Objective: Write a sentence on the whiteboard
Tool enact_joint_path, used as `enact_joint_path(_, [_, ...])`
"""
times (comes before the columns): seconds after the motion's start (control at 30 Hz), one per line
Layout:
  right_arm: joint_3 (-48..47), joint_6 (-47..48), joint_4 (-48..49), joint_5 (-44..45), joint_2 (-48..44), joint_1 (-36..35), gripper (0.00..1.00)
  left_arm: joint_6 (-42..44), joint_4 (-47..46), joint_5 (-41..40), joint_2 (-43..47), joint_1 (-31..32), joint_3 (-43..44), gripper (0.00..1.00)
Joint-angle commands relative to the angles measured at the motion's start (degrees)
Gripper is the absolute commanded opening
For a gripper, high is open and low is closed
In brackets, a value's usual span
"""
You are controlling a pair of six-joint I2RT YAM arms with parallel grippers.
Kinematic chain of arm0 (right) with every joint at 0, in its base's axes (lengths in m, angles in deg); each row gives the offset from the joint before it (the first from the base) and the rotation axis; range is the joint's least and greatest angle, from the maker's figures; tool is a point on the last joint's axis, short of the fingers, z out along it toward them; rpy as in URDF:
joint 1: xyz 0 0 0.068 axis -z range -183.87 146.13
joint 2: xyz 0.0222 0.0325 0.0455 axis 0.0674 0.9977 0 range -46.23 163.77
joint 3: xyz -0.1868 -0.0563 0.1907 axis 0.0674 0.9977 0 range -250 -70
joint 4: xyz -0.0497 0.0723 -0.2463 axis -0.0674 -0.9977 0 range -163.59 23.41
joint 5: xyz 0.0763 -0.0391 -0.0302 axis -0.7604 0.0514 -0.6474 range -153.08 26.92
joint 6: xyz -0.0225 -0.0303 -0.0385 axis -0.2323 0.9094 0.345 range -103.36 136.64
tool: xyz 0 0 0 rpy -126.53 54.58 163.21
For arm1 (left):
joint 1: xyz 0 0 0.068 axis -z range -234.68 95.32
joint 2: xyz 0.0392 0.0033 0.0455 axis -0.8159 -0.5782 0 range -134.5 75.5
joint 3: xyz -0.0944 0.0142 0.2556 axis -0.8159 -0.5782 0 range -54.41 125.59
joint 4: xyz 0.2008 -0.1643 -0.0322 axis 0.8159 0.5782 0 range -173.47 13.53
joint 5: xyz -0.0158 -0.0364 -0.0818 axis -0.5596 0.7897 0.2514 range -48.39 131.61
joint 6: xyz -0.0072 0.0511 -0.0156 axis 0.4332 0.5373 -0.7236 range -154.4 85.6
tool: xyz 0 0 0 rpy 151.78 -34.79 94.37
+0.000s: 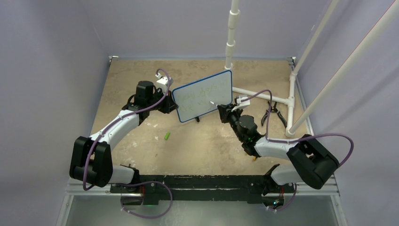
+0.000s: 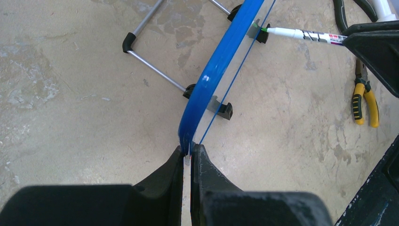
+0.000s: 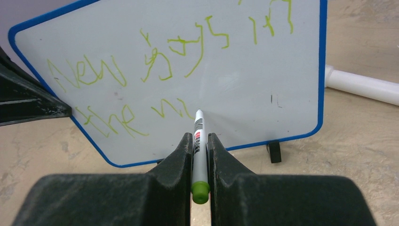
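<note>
- On the table (image 1: 197, 146), left gripper (image 2: 187, 153) pinches the whiteboard (image 1: 203, 96) by its edge.
- Right gripper (image 3: 200, 139) pinches a marker (image 3: 199, 157), tip at the sentence's (image 3: 160, 61) lower row.

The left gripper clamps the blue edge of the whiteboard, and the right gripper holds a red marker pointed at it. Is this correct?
No: the marker is green, not red; the right wrist view shows its green end and green writing on the whiteboard. The rest is right.
</note>
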Motion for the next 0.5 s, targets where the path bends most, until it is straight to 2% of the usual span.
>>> enact_joint_path(0.0, [-2.46,0.89,2.42,-0.13,1.30,0.81,0.00,-0.32,-1.47,0.92,1.70,0.12,1.46,0.00])
enact_joint_path(0.47, [-2.51,3.62,6.30,-3.08,0.77,1.39,0.00,-0.23,-1.38,0.96,1.62,0.12,1.56,0.00])
